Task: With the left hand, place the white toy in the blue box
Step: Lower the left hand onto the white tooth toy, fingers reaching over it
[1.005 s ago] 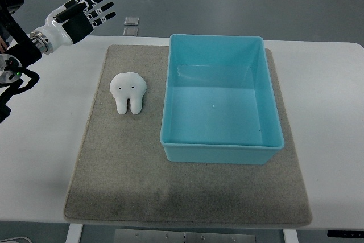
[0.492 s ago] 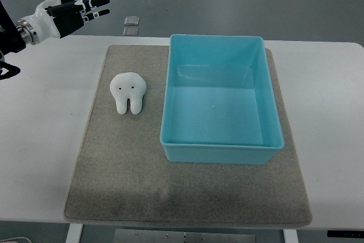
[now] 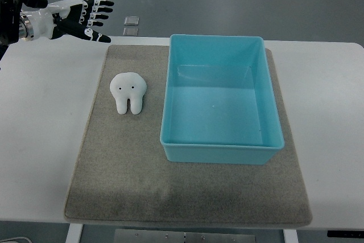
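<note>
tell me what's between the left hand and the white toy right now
Nothing stands between them. In the top view, the open left hand hovers at the table's far left corner, and only bare white table and grey mat separate it from the white toy.

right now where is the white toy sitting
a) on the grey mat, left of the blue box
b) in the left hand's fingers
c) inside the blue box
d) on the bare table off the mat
a: the white toy lies on the grey mat just left of the blue box, which holds nothing, while the left hand hovers open near the table's far left corner, apart from the toy.
</note>
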